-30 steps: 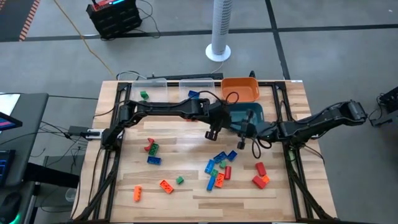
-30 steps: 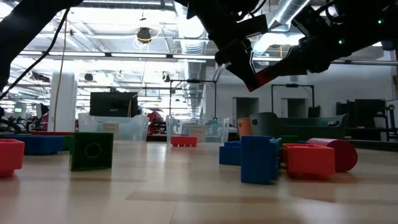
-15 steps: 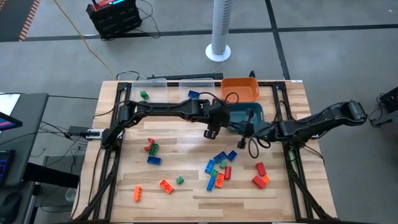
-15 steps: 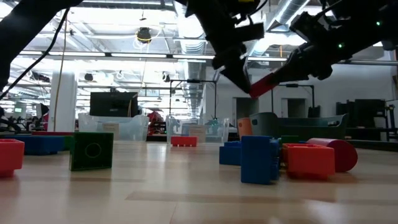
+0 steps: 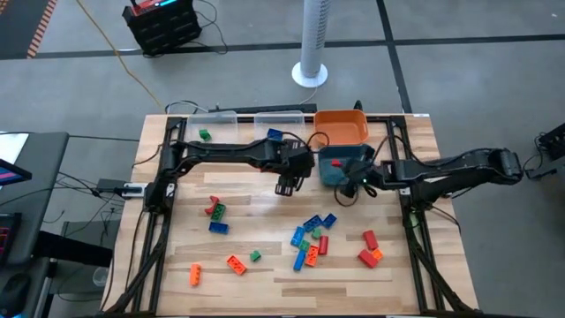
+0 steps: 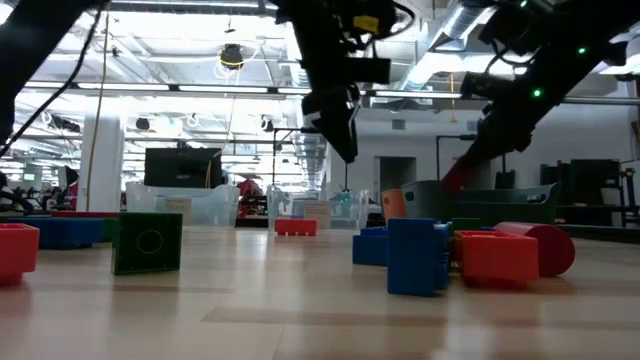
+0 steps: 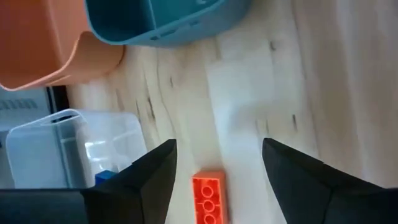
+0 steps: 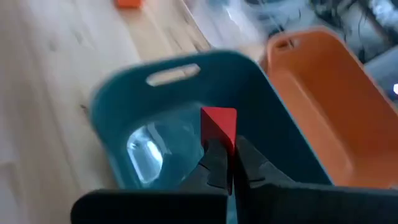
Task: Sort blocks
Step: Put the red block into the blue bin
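Here, reading from the left of the table, I see two clear bins at the far edge, one with a green block and the next with a blue block. Loose blocks lie scattered over the near half of the wooden table, red, orange, blue and green.

The left gripper hovers mid-table with its jaws spread wide and empty; its wrist view looks down on an orange block lying flat on the wood between the fingers. To its right, the right gripper is pinched shut on a red block, held by one end directly over the teal bin, with the orange bin just beyond.

Handling, as I judge it: these blocks are light, stiff and smooth-sided, so they should not deform but may slip or pivot in a narrow pinch. I would grip across the two flat long sides near the middle, not on the studs.

Compared with a second ago, the left gripper has opened and pulled back to the left, away from the teal bin. The right gripper has closed fully on the red block and moved lower over the teal bin.
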Controlling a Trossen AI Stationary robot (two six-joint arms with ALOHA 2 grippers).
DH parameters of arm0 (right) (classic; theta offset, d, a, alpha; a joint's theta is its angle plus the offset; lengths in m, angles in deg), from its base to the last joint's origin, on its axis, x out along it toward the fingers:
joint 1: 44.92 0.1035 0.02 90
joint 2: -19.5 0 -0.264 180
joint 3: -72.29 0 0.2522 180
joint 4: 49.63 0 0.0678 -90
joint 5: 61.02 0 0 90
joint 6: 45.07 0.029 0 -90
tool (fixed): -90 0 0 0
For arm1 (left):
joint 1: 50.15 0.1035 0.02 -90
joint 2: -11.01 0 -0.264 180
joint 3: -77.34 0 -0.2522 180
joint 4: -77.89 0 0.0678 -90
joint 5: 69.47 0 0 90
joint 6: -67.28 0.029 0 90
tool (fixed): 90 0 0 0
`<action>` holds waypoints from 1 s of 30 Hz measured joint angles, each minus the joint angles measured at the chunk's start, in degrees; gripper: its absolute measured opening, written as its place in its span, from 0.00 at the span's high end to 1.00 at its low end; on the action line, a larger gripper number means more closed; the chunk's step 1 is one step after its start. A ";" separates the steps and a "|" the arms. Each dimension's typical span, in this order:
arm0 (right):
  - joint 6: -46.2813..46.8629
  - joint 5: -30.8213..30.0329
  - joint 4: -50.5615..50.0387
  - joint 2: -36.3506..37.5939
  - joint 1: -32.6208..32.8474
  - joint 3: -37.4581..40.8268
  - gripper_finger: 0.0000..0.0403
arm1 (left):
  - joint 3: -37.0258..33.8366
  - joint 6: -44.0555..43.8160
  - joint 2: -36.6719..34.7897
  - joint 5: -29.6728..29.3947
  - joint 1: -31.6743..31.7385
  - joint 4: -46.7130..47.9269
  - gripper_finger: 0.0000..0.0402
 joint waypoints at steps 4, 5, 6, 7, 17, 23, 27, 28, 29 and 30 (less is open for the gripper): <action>0.04 6.76 -0.16 0.00 -4.05 0.00 0.97 | -12.62 -1.02 -7.61 0.07 -1.01 -9.25 0.44; 0.02 8.49 -0.16 0.00 -5.04 0.00 0.97 | -16.45 -1.54 -9.88 0.05 -1.32 -12.01 0.45; -0.01 10.50 -0.19 0.00 -5.97 0.00 0.97 | -20.14 -2.20 -12.26 0.02 -1.61 -14.61 0.45; -0.24 12.32 -0.18 -0.08 -6.87 0.00 0.97 | -23.60 -2.91 -14.51 -0.23 -1.89 -16.86 0.45; -2.85 16.38 -0.13 -1.90 -10.18 0.00 0.93 | -43.15 -14.49 -33.08 -3.51 -2.80 -19.83 0.45; -2.83 16.36 -1.24 -1.95 -10.34 -0.17 0.71 | -48.76 -17.21 -37.61 -3.33 -2.80 -16.57 0.45; -0.21 16.32 -7.38 -1.46 -10.29 -3.79 0.57 | -50.16 -19.78 -38.67 -2.29 -2.80 -11.32 0.45; 0.78 16.32 -8.11 -1.46 -9.98 -4.92 0.54 | -50.16 -20.47 -38.67 -1.17 -2.80 -9.98 0.45; 1.65 16.08 -8.69 -1.46 -9.29 -5.85 0.52 | -50.16 -21.25 -38.67 0.29 -2.83 -8.75 0.45; 1.95 15.98 -9.07 -1.46 -8.51 -6.66 0.50 | -50.16 -22.19 -38.67 1.83 -2.90 -7.55 0.45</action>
